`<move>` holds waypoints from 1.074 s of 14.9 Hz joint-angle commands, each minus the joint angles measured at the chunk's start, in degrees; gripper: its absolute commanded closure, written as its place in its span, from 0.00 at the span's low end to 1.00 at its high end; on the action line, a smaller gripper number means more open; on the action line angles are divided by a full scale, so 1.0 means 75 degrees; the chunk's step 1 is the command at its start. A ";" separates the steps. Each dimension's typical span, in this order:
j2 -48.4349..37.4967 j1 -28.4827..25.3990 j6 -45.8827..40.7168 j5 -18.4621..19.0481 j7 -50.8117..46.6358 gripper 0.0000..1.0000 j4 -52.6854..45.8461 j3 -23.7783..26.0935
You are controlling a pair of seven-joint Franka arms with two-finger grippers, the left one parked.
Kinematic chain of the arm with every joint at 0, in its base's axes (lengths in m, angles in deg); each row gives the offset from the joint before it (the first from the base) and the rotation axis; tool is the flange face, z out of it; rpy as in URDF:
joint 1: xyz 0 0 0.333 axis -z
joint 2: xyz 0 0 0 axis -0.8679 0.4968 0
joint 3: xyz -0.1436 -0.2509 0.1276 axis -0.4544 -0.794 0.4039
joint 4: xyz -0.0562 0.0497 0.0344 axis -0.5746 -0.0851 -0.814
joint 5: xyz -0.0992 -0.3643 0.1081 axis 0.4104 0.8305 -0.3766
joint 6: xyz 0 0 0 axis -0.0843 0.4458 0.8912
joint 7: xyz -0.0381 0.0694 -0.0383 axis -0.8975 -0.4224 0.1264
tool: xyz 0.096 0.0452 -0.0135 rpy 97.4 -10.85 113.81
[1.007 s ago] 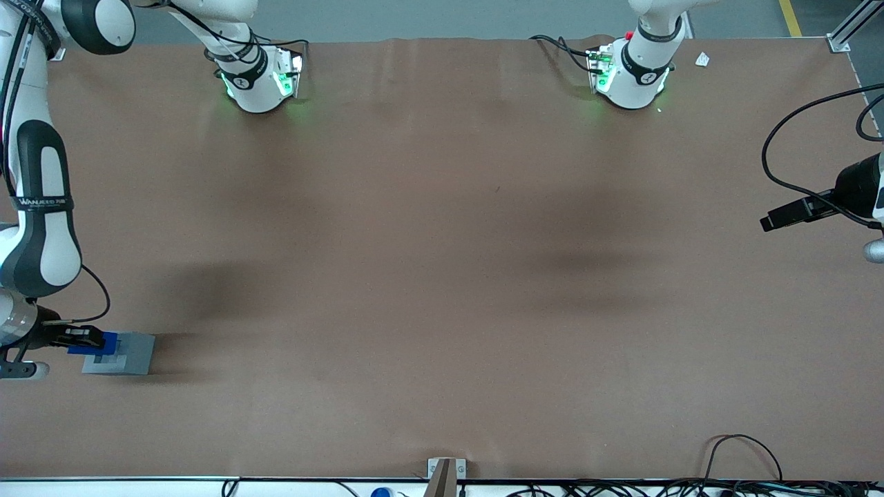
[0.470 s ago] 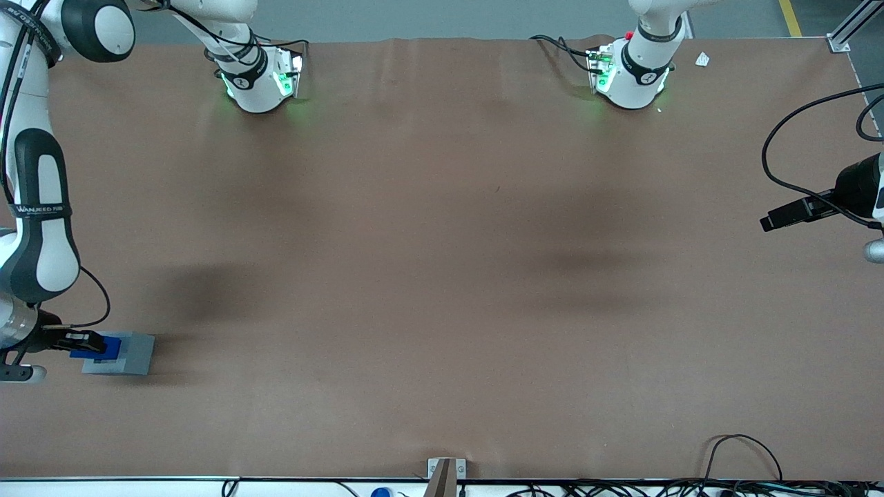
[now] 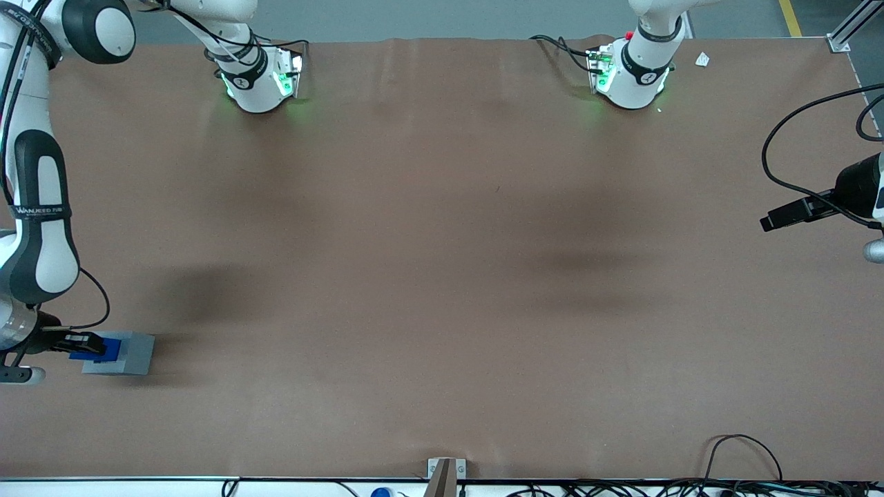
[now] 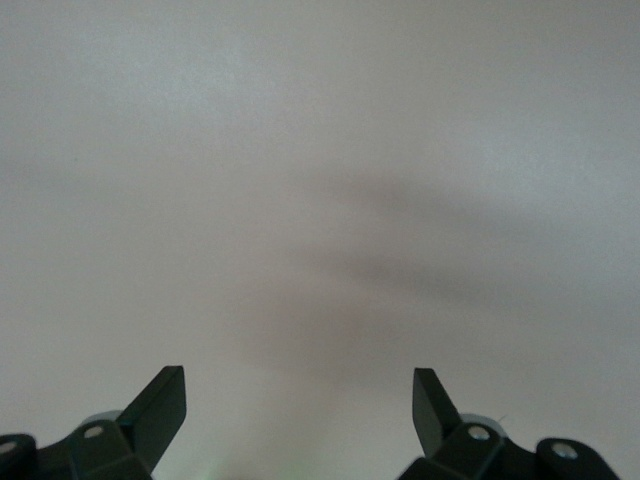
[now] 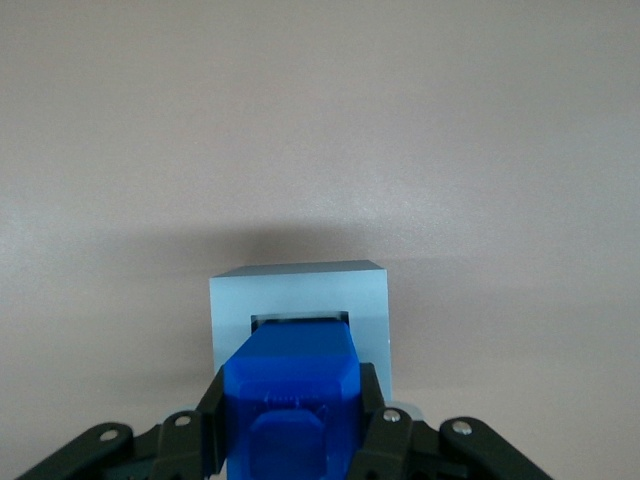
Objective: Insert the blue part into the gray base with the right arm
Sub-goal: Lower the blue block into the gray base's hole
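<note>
Low in the front view's frame, at the working arm's end of the brown table (image 3: pixel 442 276): reaches down with the right arm (image 3: pixel 38 228), white with dark gray bands, and ends in the black gripper (image 3: pixel 86 343) just above the gray base (image 3: pixel 135 353). Clamps the blue part (image 3: pixel 110 343) between the two fingers, one pressed to each side of the block. Holds that blue part over the top of the gray base, on the portion nearest the working arm's edge of the frame. Rests flat on the table as a light gray square block, with a shadow spreading toward the middle of the frame.

In the right wrist view: shows the gripper (image 5: pixel 292 415) closed on the blue part (image 5: pixel 290 395), with the black fingers (image 5: pixel 372 400) tight against its sides. Points the block's leading end at the paler square recess in the gray base (image 5: pixel 300 285) and covers most of that recess. Cannot tell whether the blue part already touches the bottom of the recess or hangs just above it.

Along the top edge of the front frame: stands two white arm pedestals (image 3: pixel 259 83) with green lights glowing. Along the bottom edge: runs black cables (image 3: pixel 742 455) and a small metal bracket (image 3: pixel 445 473).
</note>
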 commanded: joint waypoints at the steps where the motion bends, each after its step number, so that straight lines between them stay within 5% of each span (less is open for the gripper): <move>1: 0.0189 0.0075 -0.0015 -0.0063 -0.0011 1.00 -0.0208 0.0146; 16: 0.0294 0.0110 0.0149 -0.0098 0.0024 0.92 -0.0185 0.0146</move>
